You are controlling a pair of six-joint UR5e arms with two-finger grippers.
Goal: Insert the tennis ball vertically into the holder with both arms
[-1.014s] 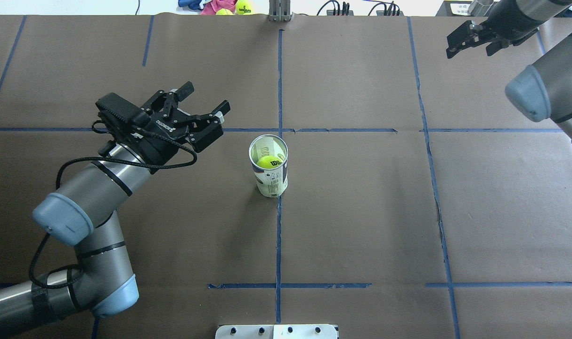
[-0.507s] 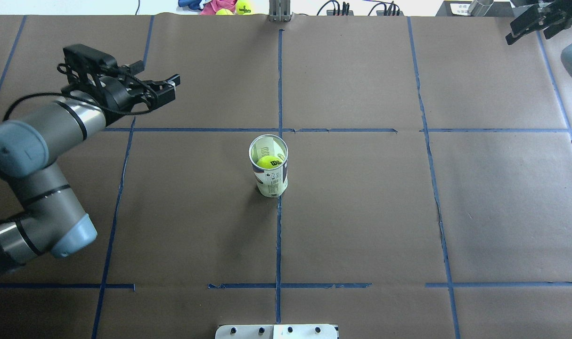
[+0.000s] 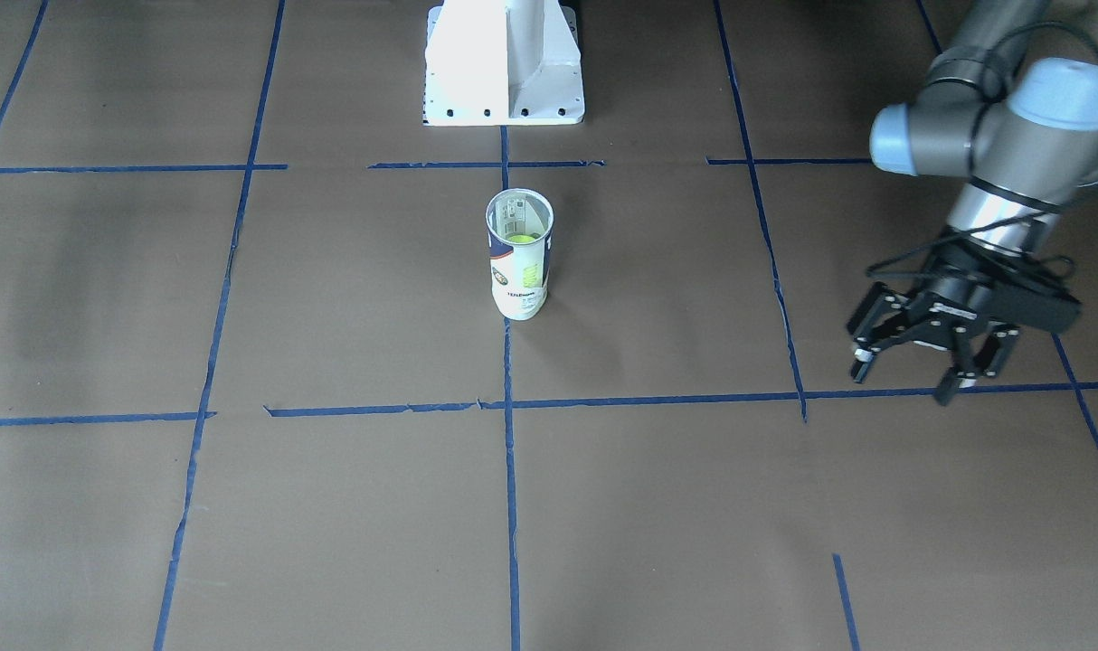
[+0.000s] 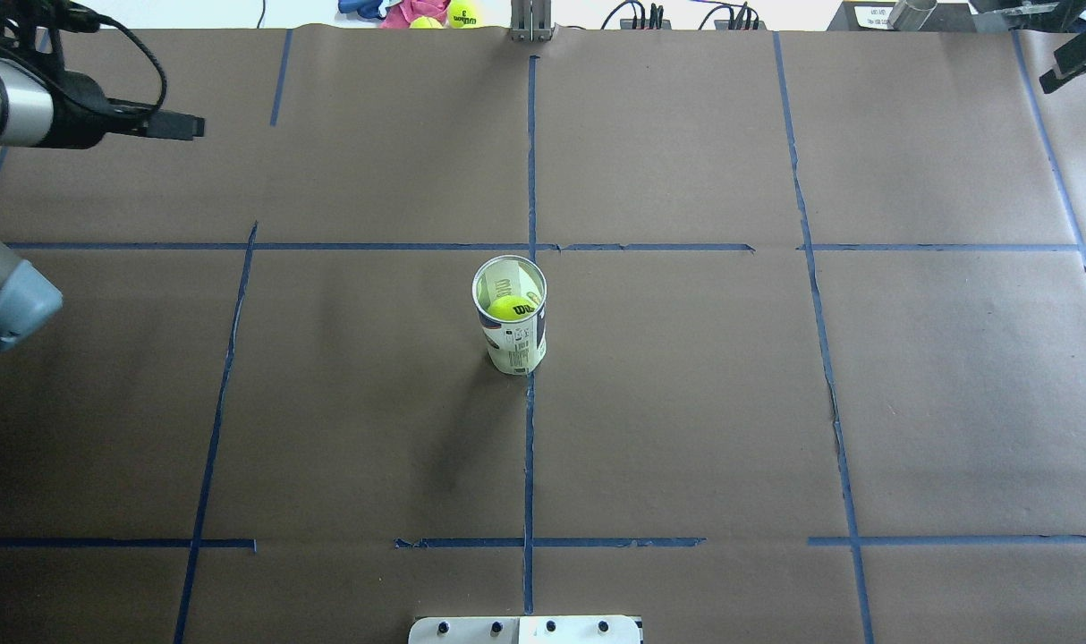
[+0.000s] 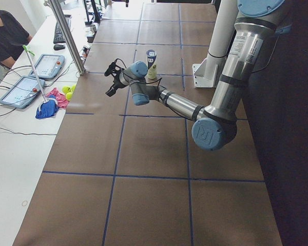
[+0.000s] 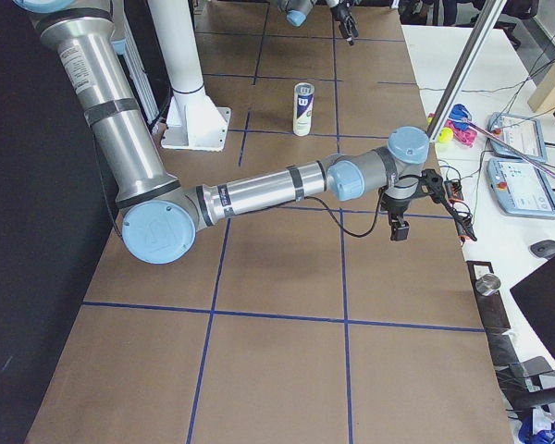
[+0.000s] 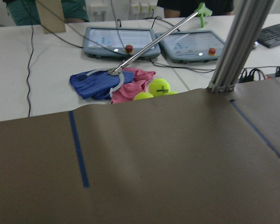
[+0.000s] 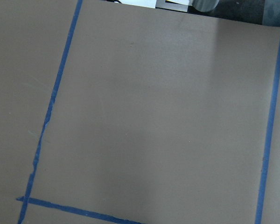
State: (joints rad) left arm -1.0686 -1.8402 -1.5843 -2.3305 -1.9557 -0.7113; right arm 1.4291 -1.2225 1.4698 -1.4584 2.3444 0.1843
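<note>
**First onlooker:** A table papered in brown (image 4: pixel 686 402) and gridded with blue tape (image 4: pixel 530 179) fills the lab. At its centre crossing a clear plastic cylindrical ball can with a white and navy label (image 4: pixel 516 344) stands upright, mouth open to the ceiling.

**Second onlooker:** The fuzzy neon yellow-green tennis ball (image 4: pixel 510 308) sits inside it, below the rim. Where are the arms?

**First onlooker:** Well apart from the can, one on each side. The left gripper (image 3: pixel 911 375), black and two-fingered, hangs over the paper with its fingers spread wide and nothing between them. The right gripper (image 4: pixel 1075 55) only pokes into the far corner of the overhead view, and I cannot tell whether it is open or closed.

**Second onlooker:** So the insertion looks done?

**First onlooker:** To my eye, yes. The step in hand reads as clearing away.

**Second onlooker:** And doing that well?

**First onlooker:** Keep both arms high and heading outward, never across the middle. That can is tall and probably light, so a brush from an elbow or the left wrist's trailing cable could tip it and spill the ball. The left fingers have nothing to carry and can stay apart.
</note>
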